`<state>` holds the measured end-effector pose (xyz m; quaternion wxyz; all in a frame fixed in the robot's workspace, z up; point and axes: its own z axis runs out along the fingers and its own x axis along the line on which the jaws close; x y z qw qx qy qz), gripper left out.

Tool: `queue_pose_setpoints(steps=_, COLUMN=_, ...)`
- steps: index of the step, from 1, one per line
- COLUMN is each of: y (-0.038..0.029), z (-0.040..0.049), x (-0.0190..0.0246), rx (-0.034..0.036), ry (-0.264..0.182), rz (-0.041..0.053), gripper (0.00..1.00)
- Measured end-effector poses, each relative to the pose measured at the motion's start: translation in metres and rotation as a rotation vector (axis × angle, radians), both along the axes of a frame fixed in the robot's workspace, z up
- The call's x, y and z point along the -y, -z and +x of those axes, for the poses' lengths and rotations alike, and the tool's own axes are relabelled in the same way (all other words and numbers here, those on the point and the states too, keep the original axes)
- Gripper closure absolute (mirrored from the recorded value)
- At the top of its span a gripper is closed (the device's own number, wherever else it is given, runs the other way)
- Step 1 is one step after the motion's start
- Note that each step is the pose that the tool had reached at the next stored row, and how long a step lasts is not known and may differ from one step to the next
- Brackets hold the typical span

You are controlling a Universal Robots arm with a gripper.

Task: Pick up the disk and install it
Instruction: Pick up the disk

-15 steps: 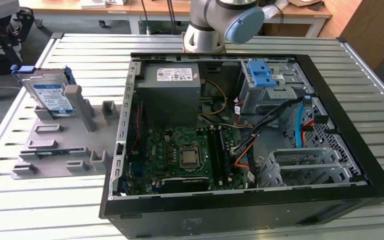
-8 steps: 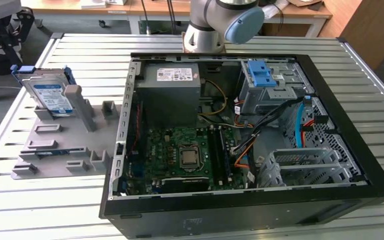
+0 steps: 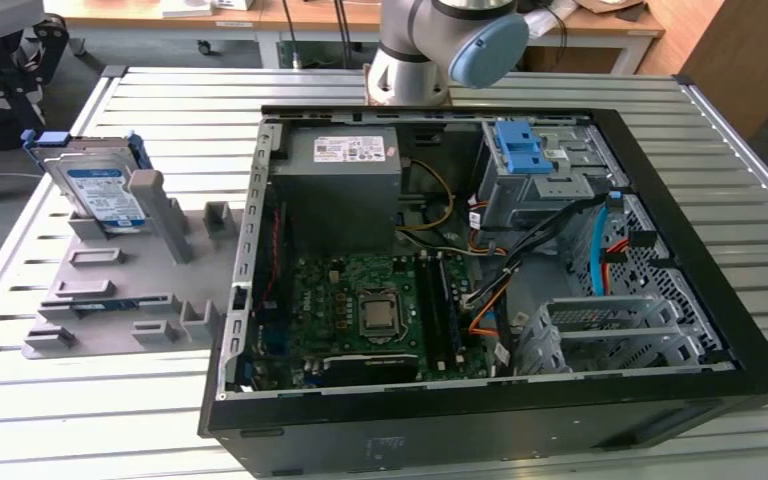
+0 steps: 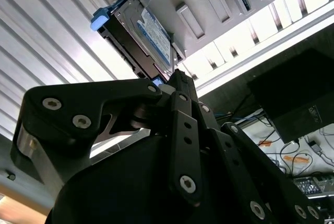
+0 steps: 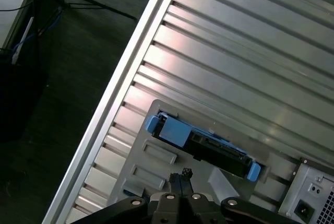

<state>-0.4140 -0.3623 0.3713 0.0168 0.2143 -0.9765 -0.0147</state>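
The disk [image 3: 97, 190] stands on edge in a slot of the grey holder plate [image 3: 131, 290], on the exterior view's left. It is silver with a white-and-blue label and a blue bracket around it. In the first wrist view the disk [image 5: 201, 145] shows edge-on with its blue bracket ends. My gripper [image 5: 180, 174] hangs above the holder plate, a short way from the disk and apart from it. Its black fingers are shut together with nothing between them. The second wrist view shows the disk [image 4: 148, 36] beyond the gripper [image 4: 177, 78].
An open computer case [image 3: 491, 400] lies on the slatted metal table [image 3: 64, 420]. Inside are a grey power supply [image 3: 344, 155], a motherboard [image 3: 364, 305] and a grey drive cage with a blue latch [image 3: 531, 150]. The arm's base [image 3: 418, 60] stands behind the case.
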Motion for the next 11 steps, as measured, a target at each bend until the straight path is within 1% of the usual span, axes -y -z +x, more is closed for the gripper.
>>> queue_pose_setpoints(steps=11, y=0.0, z=0.0, x=0.0, rx=0.0, ry=-0.034, rz=0.0, gripper=0.89)
